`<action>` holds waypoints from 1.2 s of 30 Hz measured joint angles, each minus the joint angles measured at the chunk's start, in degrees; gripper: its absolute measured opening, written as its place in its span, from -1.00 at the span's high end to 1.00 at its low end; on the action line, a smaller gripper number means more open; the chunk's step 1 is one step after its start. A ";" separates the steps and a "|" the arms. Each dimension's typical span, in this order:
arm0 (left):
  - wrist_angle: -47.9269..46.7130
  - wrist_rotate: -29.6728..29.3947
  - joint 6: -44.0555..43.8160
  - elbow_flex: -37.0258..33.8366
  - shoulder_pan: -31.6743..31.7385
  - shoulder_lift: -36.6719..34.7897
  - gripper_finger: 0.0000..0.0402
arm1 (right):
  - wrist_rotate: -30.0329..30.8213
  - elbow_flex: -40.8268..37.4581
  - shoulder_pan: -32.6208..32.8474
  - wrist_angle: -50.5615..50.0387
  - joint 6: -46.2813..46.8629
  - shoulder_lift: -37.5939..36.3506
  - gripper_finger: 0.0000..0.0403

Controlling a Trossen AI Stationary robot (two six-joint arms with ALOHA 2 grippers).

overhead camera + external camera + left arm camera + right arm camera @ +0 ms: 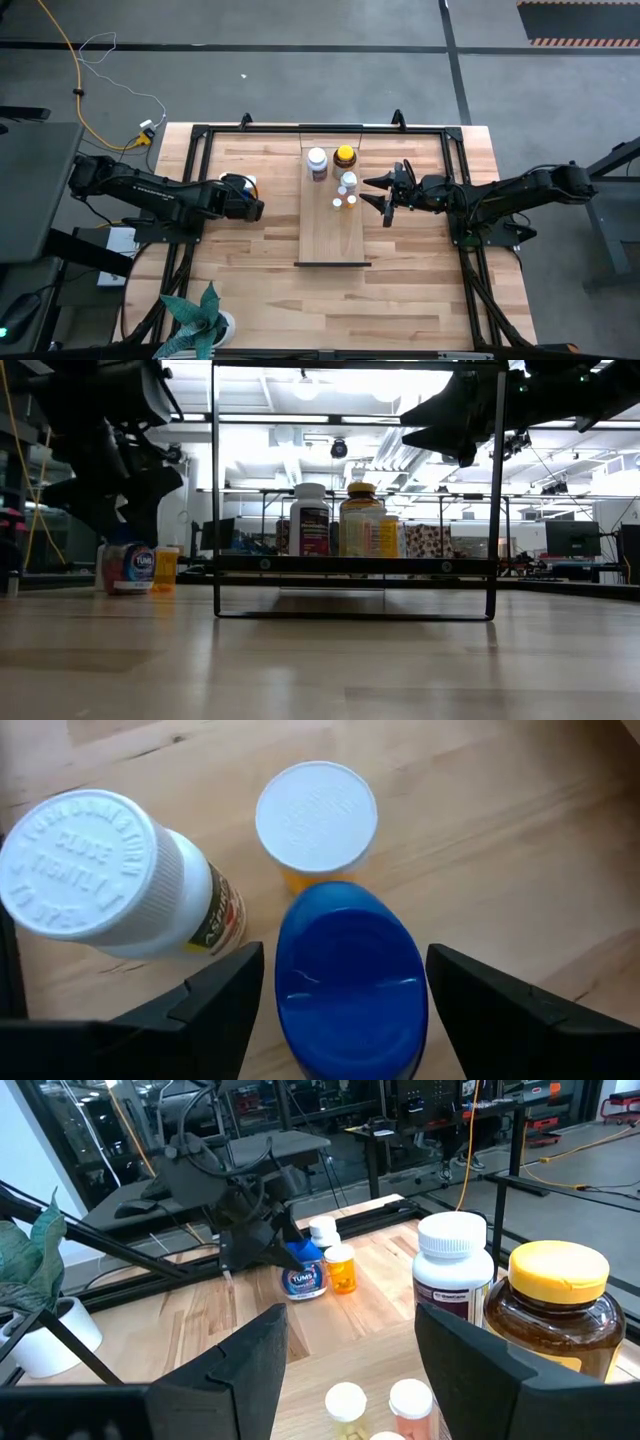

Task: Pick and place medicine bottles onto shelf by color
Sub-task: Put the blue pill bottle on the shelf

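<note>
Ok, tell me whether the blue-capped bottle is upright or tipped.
Upright. The blue-capped bottle stands on the table, cap facing up between the open left gripper fingers; the low view shows it standing too.

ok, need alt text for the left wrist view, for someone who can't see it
The left gripper is open, one dark finger on each side of a blue-capped bottle standing on the wooden table. Beyond it stand a small orange bottle with a white cap and a larger white bottle with a ribbed white cap.
</note>
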 joint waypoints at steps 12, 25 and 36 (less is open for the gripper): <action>0.81 3.61 3.28 1.26 0.58 0.00 0.16 | 0.00 0.02 0.00 0.00 -0.04 0.00 -0.05; 11.79 -3.91 18.63 8.38 -8.05 -0.04 0.04 | 0.03 0.02 0.00 0.00 -1.12 0.00 -0.05; 38.96 -0.03 43.18 10.53 -2.82 9.35 0.14 | 0.11 0.02 -0.01 0.10 -1.06 0.00 -0.05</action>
